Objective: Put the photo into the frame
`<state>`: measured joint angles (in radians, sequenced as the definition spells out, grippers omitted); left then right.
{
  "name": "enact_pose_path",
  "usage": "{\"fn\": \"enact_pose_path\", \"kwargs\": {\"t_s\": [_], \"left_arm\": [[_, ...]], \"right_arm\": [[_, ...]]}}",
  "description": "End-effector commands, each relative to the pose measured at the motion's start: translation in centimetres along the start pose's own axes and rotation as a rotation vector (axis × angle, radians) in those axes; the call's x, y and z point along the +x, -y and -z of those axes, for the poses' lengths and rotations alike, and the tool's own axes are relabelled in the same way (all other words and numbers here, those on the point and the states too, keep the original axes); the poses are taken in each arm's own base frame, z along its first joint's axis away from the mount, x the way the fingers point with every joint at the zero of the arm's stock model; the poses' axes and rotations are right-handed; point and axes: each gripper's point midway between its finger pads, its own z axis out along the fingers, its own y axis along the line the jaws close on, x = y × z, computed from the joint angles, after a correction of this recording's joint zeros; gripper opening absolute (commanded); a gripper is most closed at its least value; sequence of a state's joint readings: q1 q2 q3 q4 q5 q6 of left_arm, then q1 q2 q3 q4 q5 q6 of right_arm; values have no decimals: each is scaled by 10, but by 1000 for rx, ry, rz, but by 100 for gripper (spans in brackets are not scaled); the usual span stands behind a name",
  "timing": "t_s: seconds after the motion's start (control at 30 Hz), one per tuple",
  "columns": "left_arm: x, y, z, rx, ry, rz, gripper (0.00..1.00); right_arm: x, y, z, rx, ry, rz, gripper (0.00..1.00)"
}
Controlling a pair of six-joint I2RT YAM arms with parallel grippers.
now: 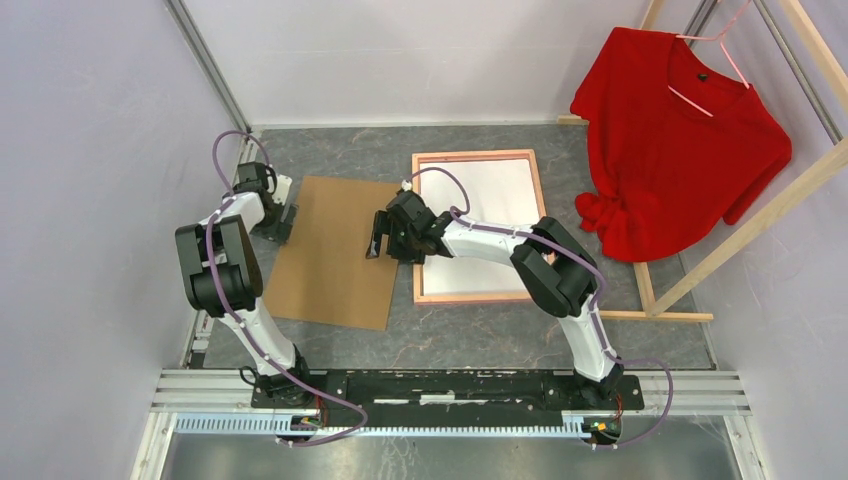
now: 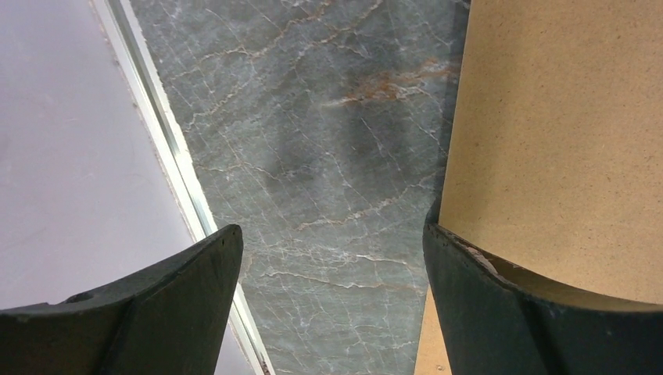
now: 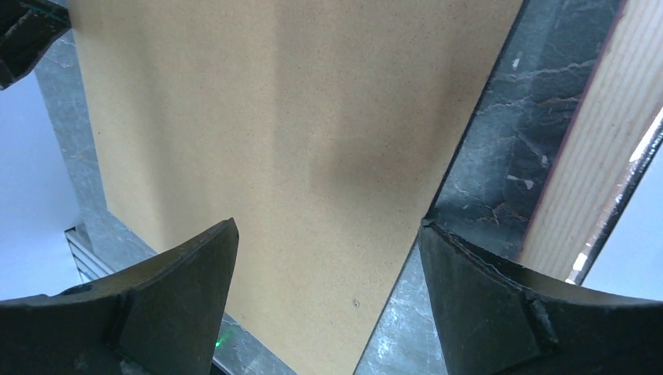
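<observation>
Frame [image 1: 478, 155]: back up on desk [image 1: 450, 340], at 3 o'clock of backing board [image 1: 335, 250]; white sheet [image 1: 485, 225] inside, possibly the photo face down. Left hand [image 1: 283, 222], right hand [image 1: 378, 240]: both apart, straddling board's 9 and 3 o'clock edges. Handling: pinch evenly, lift level.

Backing board [image 1: 335, 255] on table [image 1: 480, 340] just left of frame [image 1: 476, 155]; clothes rack [image 1: 745, 240] right of frame

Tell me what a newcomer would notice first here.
The red shirt hanging on the wooden rack at the far right stands out most. Next, the frame lies flat mid-table, with a brown board to its left. The right pincer hangs open over the board's right edge.
</observation>
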<state>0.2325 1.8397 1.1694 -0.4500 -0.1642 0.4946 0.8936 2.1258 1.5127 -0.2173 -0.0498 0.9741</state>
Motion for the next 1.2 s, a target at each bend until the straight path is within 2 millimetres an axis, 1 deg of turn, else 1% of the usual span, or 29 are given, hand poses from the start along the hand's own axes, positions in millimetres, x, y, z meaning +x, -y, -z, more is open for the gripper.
{"fn": "enact_pose_path", "kwargs": {"t_s": [0.0,0.1,0.17,0.3,0.33,0.4,0.63,0.7,0.77,0.8,0.9,1.03,1.17], "left_arm": [[35,66,-20,198,-100,19,93],[37,66,-20,194,-101,17,93],[35,66,-18,187,-95,12,93],[27,71,-12,172,-71,-21,93],[24,76,-11,177,-67,-33,93],[19,83,-10,184,-63,-45,93],[10,106,-6,198,-59,-98,93],[7,112,-5,201,-54,-112,93],[6,114,-5,202,-55,-110,93],[2,124,-2,210,-50,-136,93],[-1,133,-1,216,-48,-157,93],[-3,138,-1,213,-49,-165,93],[-1,133,-2,187,-57,-168,93]], "right_arm": [[-41,-109,44,-397,128,-8,91],[-46,-120,57,-428,143,-5,91],[-46,-117,62,-424,145,-12,90],[-45,-94,71,-394,166,-58,90],[-45,-86,74,-386,172,-72,90],[-46,-76,78,-375,179,-87,90],[-52,-50,94,-337,213,-113,90],[-50,-38,94,-305,207,-121,90],[-50,-24,94,-276,205,-134,90],[-50,-17,95,-264,205,-138,90],[-47,8,96,-217,200,-150,90],[-44,32,94,-178,183,-152,88],[-38,51,90,-117,153,-103,88]]}}
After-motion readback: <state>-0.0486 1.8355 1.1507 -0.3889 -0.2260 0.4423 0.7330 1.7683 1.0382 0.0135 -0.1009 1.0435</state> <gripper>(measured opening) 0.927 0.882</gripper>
